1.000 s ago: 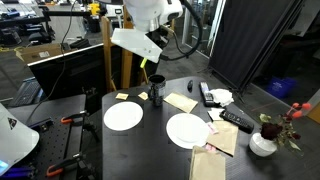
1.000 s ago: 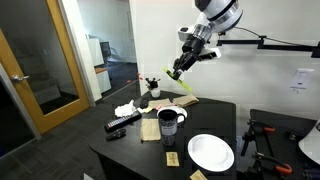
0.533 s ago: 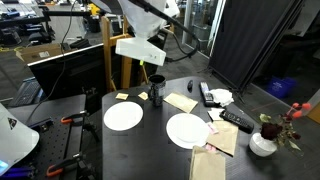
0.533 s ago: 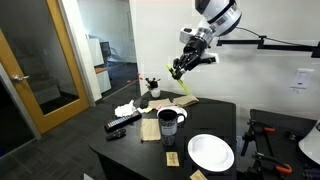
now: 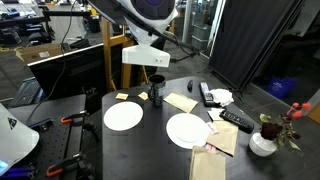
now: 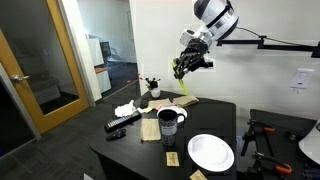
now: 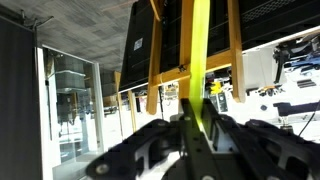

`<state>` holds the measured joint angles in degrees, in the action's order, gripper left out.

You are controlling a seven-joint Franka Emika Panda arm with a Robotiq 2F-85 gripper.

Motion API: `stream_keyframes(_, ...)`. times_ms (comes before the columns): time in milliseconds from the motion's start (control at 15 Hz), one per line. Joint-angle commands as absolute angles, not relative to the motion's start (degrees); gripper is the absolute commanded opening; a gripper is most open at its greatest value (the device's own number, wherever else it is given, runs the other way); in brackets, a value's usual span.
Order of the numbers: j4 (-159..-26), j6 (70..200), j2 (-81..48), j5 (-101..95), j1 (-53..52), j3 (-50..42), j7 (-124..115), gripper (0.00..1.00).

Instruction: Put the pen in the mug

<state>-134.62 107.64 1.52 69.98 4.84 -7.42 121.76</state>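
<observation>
1. Pen (image 7: 198, 60) first: it is bright yellow-green, and in the wrist view it sticks straight out between your two dark fingers (image 7: 228, 132).
2. Your gripper (image 7: 197, 125) is closed tight on the pen, with one finger pressed on each side.
3. You hold the pen high in the air, well above the black table (image 5: 150, 150). It touches nothing but the fingers.
4. In an exterior view, your gripper (image 6: 186, 66) hangs up high and tilts downward.
5. The mug (image 5: 156, 90) is small and dark. It stands upright on the table, far below the pen. You cannot tell if it sits right under the pen.
6. A white plate (image 5: 123, 116) lies near the mug, and a second plate (image 5: 187, 130) lies further along.
7. A black remote (image 5: 236, 120) and a white vase (image 5: 263, 143) with flowers sit near the table's far end.
</observation>
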Motion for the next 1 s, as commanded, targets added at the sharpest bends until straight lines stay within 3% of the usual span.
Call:
stream_keyframes(0, -132.68, 104.73, 0.29, 68.26, 5.40, -7.06, 124.16, 0.04)
stream_keyframes(67, -134.19, 106.89, 1.07, 69.40, 5.32, -6.88, 122.70, 0.15)
stream_keyframes(400, -133.86, 106.51, 0.87, 68.83, 5.27, -6.75, 122.72, 0.15)
stream_keyframes(467, -133.58, 105.58, 0.14, 70.22, 5.39, -6.90, 124.70, 0.04)
stream_keyframes(933, -133.54, 103.01, -3.61, 81.13, 5.97, -7.25, 141.34, 0.04)
